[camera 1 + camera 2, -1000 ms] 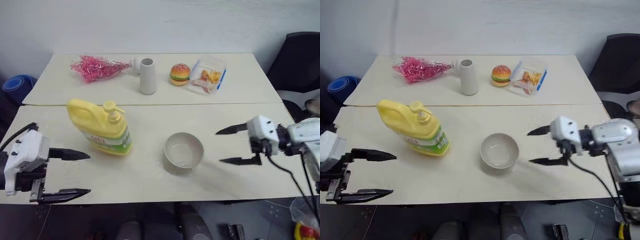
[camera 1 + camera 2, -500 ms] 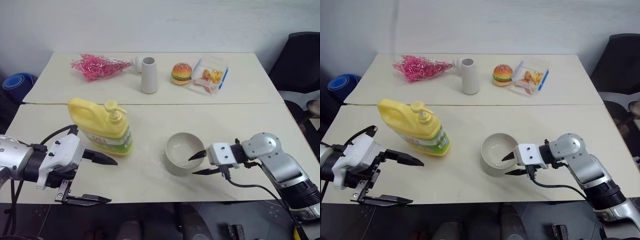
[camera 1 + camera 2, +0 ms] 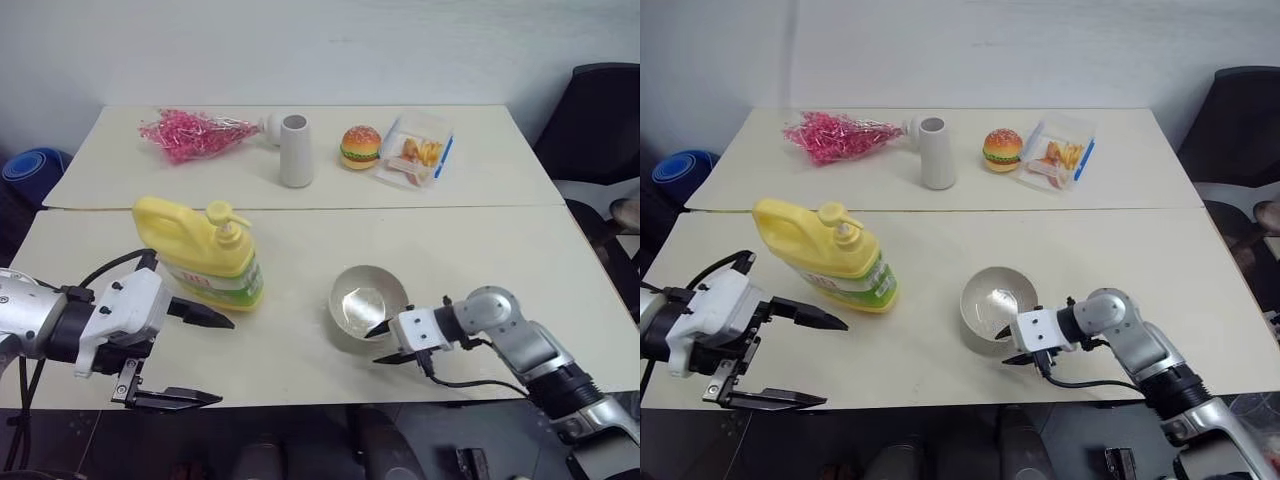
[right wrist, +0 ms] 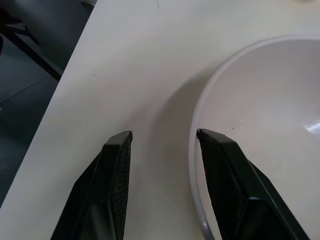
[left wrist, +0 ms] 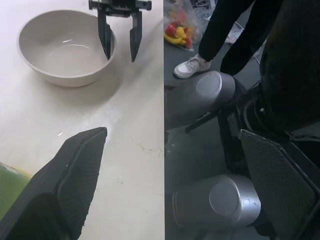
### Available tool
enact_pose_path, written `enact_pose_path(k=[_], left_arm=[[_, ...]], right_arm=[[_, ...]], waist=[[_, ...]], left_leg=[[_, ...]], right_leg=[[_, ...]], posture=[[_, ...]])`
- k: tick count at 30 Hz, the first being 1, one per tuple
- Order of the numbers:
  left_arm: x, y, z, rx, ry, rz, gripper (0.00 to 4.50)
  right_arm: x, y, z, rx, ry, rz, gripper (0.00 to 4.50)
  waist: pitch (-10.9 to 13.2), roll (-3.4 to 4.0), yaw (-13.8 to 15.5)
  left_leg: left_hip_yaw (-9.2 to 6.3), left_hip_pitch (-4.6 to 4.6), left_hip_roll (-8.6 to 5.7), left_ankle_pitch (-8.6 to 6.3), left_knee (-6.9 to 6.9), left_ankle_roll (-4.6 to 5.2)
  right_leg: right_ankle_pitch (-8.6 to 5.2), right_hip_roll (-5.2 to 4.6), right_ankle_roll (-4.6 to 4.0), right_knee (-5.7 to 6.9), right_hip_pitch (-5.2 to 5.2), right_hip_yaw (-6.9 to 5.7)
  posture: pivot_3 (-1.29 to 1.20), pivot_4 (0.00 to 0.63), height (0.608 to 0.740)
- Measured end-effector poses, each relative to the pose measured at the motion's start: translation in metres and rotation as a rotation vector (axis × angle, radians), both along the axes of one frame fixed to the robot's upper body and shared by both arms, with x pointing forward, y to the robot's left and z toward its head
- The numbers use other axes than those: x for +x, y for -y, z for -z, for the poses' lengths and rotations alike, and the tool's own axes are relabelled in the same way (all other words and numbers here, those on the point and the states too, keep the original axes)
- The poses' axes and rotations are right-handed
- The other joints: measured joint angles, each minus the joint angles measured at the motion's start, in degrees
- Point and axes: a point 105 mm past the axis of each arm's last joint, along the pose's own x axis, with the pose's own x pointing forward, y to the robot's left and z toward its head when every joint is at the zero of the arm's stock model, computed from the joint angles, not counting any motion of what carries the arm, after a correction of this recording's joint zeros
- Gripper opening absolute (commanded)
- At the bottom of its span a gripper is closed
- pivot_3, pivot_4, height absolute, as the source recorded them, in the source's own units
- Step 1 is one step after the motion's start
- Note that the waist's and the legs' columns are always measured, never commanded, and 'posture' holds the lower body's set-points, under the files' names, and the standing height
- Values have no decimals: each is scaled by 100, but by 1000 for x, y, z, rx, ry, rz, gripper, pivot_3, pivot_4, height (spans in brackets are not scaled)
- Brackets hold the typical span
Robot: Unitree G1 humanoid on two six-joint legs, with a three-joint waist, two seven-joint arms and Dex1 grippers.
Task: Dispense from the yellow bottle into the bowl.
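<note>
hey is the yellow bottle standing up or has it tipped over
Standing up. The yellow bottle sits on its base on the table, pump top uppermost, handle at its upper side; neither gripper touches it.

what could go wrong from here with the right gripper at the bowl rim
The right gripper straddles the bowl's near rim, one finger inside and one outside. Gripping only the thin edge could tip the bowl or let it slip. The bowl also sits apart from the yellow bottle, so pumping now would likely miss it.
</note>
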Motion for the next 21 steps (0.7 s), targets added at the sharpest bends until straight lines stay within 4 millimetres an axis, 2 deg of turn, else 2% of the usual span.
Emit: enact_pose_path(k=[1, 6, 14, 17, 19, 21], left_arm=[[0, 0, 0, 0, 1, -1, 4500], [1, 0, 0, 0, 3, -10, 4500], [4, 1, -5, -3, 31, -16, 4500], [9, 2, -12, -29, 51, -31, 4500], [15, 1, -26, -94, 61, -62, 4500], [21, -4, -46, -163, 88, -109, 4500]], right_arm=[[1, 0, 0, 5, 3, 2, 1600], [8, -5, -8, 26, 47, -8, 9], [9, -7, -9, 34, 56, -17, 9], [7, -8, -13, 40, 32, -28, 9], [8, -11, -26, 49, 8, -52, 9], [14, -18, -53, 79, 13, -68, 9]], waist=[[0, 0, 3], [-1, -1, -7], [-3, -6, 2], [-3, -6, 2], [-1, -7, -6], [4, -6, -30]], left_leg=[[0, 1, 0, 0, 1, 0], [0, 3, 0, 0, 2, 1], [-4, 14, 1, 0, 4, 1], [-4, 16, 1, 0, 4, 1], [-6, 14, 2, 0, 13, 1], [-5, 14, 3, 0, 25, 1]], right_leg=[[0, 0, 0, 1, 0, 0], [0, 0, -1, 6, 3, 1], [-2, 1, -3, 21, 5, 0], [-2, 2, -4, 26, 5, 1], [-2, 2, -3, 34, 3, 1], [-2, 3, -3, 47, 1, 1]], posture=[[0, 150, 740], [0, 150, 740], [0, 150, 740], [0, 150, 740], [0, 150, 740], [0, 150, 740]])
